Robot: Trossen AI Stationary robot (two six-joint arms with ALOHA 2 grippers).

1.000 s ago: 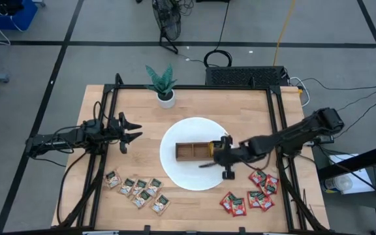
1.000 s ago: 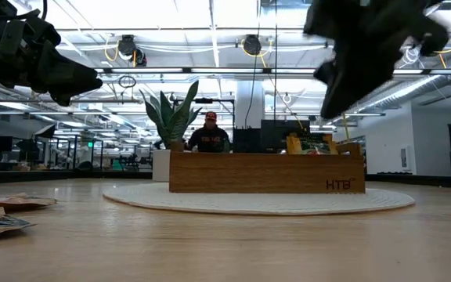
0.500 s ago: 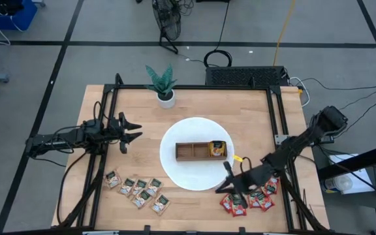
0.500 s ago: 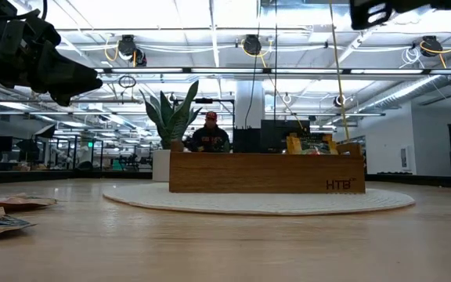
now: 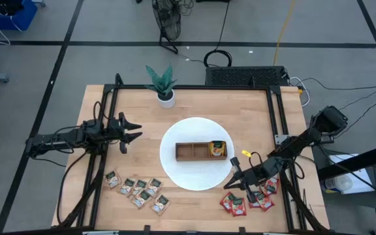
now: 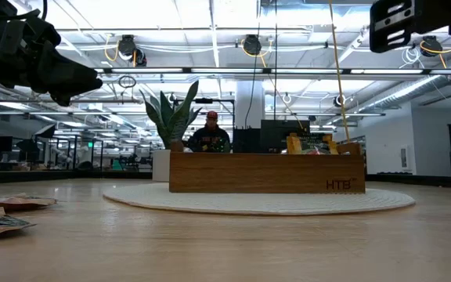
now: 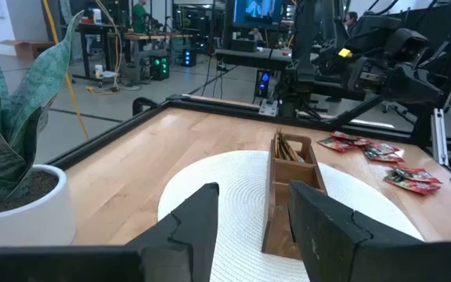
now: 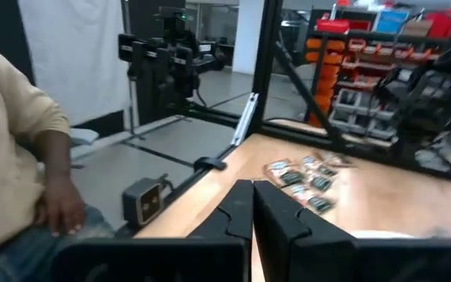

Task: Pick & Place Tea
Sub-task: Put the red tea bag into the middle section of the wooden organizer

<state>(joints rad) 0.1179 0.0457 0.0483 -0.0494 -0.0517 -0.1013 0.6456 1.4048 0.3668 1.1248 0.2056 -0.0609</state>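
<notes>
The brown wooden tray (image 5: 201, 151) stands on a round white mat (image 5: 175, 170). An orange-yellow tea sachet (image 5: 217, 147) lies in the tray's right compartment. Red sachets (image 5: 248, 199) lie flat at the near right, beige ones (image 5: 137, 190) at the near left. My right gripper (image 5: 229, 185) is shut and holds nothing. It hovers level by the mat's near right rim, just left of the red sachets, pointing toward the table's left. My left gripper (image 5: 133, 133) stands open at the table's left, level, aimed at the tray (image 7: 292, 168).
A potted plant (image 5: 163, 83) stands at the far side, behind the mat. Black frame rails (image 5: 276, 117) run along the table's left and right edges. A person (image 8: 22, 157) sits beyond the table's near edge.
My right gripper has left the tray's right compartment, gone toward the near right and risen a little. It has tipped from pointing down to level, still shut. The orange-yellow sachet now shows uncovered in the compartment.
</notes>
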